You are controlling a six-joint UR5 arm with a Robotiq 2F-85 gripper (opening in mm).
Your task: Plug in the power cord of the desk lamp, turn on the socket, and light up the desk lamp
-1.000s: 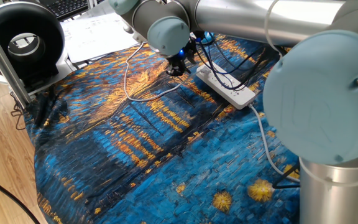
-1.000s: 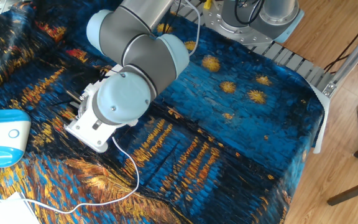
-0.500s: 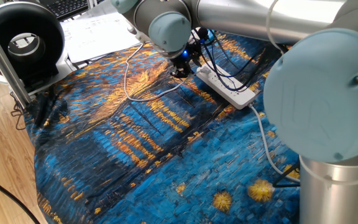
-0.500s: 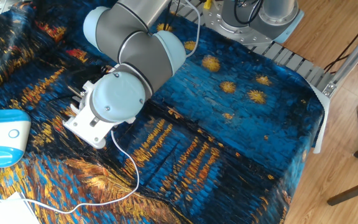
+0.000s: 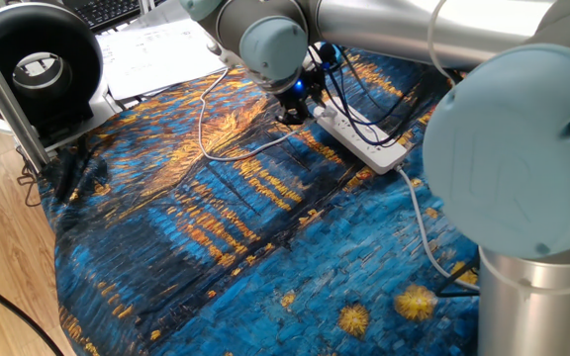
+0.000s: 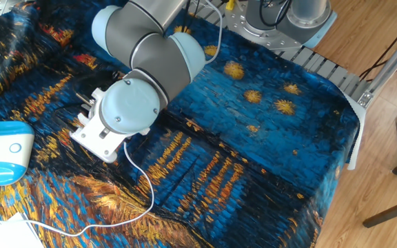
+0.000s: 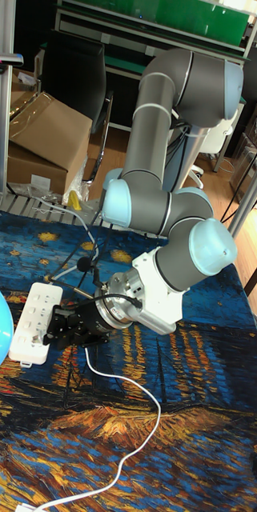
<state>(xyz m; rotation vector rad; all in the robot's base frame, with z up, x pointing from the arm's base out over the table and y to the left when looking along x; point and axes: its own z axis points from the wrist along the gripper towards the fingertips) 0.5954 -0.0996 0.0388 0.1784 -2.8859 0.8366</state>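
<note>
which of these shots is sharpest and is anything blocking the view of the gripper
Tall fixed view is sharpest: gripper shows beside the socket. One fixed view: the near arm joint fills the right side. The other fixed view: the wrist hides the gripper.

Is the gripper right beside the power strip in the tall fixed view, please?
Yes, the gripper sits right at the long side of the white power strip, with the thin white cord trailing away behind it.

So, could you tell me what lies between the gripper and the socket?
Almost nothing: in the tall fixed view the gripper sits right beside the socket, with only the white plug between them.
</note>
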